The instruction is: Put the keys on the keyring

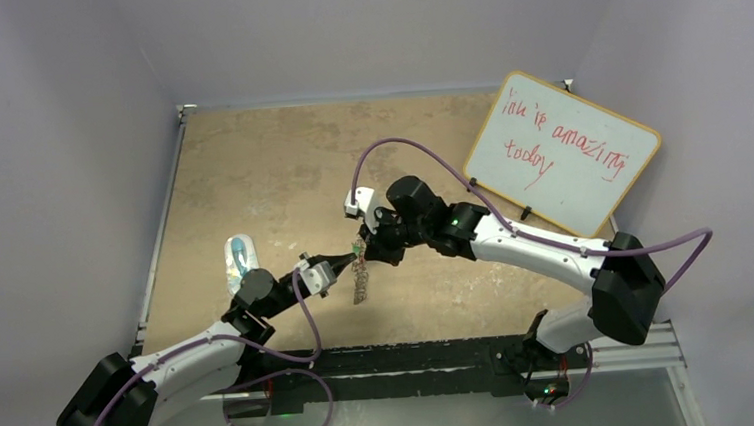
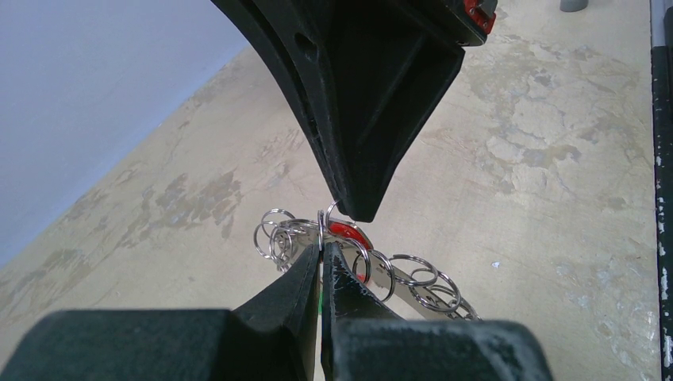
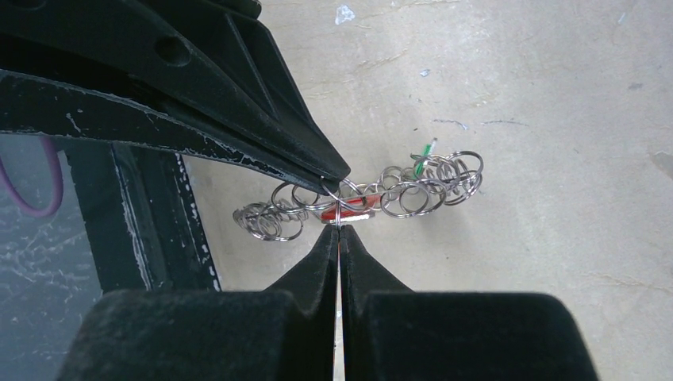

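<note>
The keyring (image 1: 360, 277) hangs above the table between both grippers, its fringe of small metal loops (image 3: 413, 190) spread sideways. My left gripper (image 1: 340, 272) (image 2: 321, 248) is shut on one loop at the ring's rim (image 2: 421, 287). My right gripper (image 1: 363, 246) (image 3: 339, 228) meets it tip to tip, shut on a thin wire loop at the red key (image 2: 347, 231) (image 3: 353, 208). The green key (image 3: 423, 154) sticks up among the loops near the back end of the ring. In the left wrist view the right fingers (image 2: 361, 119) come down from above.
A clear bluish plastic object (image 1: 239, 260) lies on the table behind the left arm's wrist. A whiteboard (image 1: 561, 150) leans at the back right. The black front rail (image 1: 413, 356) runs along the near edge, and walls close the table on three sides.
</note>
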`<action>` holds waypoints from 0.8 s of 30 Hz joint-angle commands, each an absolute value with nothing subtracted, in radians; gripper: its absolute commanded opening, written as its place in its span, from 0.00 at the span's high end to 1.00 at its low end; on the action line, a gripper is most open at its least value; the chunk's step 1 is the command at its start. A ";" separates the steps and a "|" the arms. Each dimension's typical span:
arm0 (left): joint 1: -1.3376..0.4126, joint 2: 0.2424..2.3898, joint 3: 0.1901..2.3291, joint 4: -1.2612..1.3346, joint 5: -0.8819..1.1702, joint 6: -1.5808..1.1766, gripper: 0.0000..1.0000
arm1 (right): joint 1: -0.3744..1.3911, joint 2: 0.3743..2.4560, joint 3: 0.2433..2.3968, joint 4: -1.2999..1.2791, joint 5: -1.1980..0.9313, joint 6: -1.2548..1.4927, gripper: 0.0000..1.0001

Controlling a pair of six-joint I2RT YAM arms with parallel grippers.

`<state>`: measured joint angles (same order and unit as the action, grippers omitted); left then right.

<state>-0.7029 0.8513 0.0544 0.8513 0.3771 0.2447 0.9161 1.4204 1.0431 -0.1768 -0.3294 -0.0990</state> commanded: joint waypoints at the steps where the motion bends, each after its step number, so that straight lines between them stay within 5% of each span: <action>1: -0.704 0.845 0.084 0.871 0.388 0.230 1.00 | 0.916 1.424 1.071 -0.188 -0.314 -0.062 1.00; 24: -0.704 0.837 0.084 0.864 0.385 0.231 1.00 | 0.917 1.404 1.069 -0.172 -0.328 -0.075 1.00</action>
<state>-0.7029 0.8471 0.0544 0.8486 0.3775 0.2451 0.9161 1.4181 1.0431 -0.1711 -0.3313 -0.0891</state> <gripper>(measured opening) 0.004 0.004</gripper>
